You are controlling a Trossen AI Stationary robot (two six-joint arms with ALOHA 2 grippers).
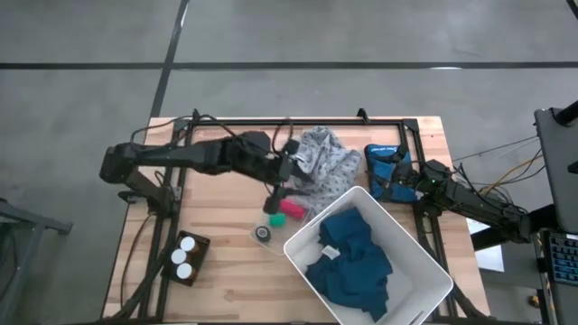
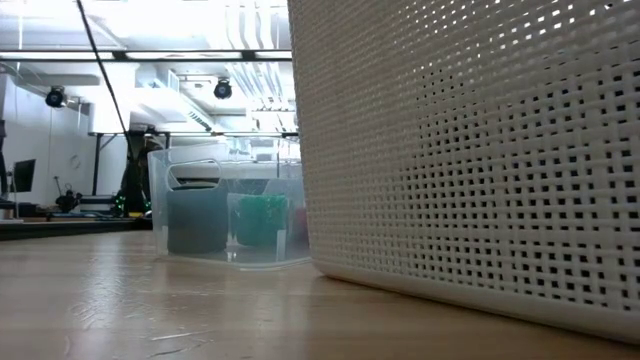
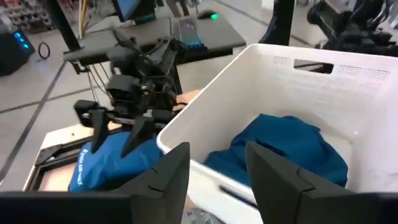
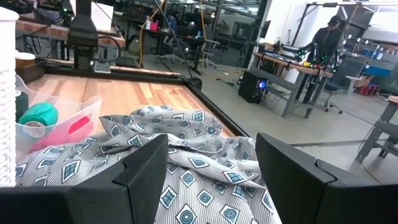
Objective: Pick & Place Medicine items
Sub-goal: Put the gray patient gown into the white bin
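Left gripper [image 1: 282,177]: open, empty, above table centre. Pill bottles [image 1: 186,256]: front-left corner; approach caps vertically. Right gripper [image 4: 211,171]: open, idle.

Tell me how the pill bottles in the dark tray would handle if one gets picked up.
The pill bottles look small, so probably light. Their round white caps suggest cylinders, likely to roll if laid down. They stand packed together in the dark tray, so fingers may nudge a neighbour. The left gripper and right gripper are both far from them.
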